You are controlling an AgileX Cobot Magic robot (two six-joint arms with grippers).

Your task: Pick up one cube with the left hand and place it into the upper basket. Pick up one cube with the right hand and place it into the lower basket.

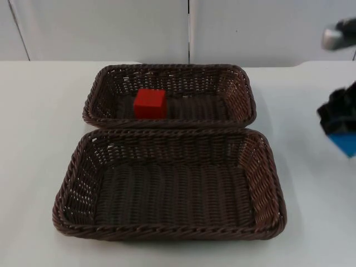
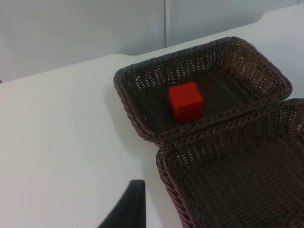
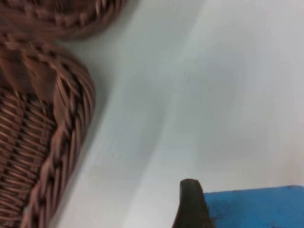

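White table (image 1: 33,167) meets grey wall (image 1: 111,28); right gripper (image 1: 339,125) jaws pinch blue cube (image 1: 346,143); left's state unclear.

A red cube (image 1: 149,103) sits in a dark brown woven basket (image 1: 111,78); beside that basket, a matching brown one (image 1: 72,183). Near it, the black gripper (image 1: 339,125) carries what looks like a blue cube (image 1: 345,143). The table (image 1: 33,139) is white.

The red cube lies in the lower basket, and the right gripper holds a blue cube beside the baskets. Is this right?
Not quite. The red cube lies in the upper basket, as the top view shows; the lower basket holds nothing. The rest stands: the right gripper holds the blue cube beside the baskets.
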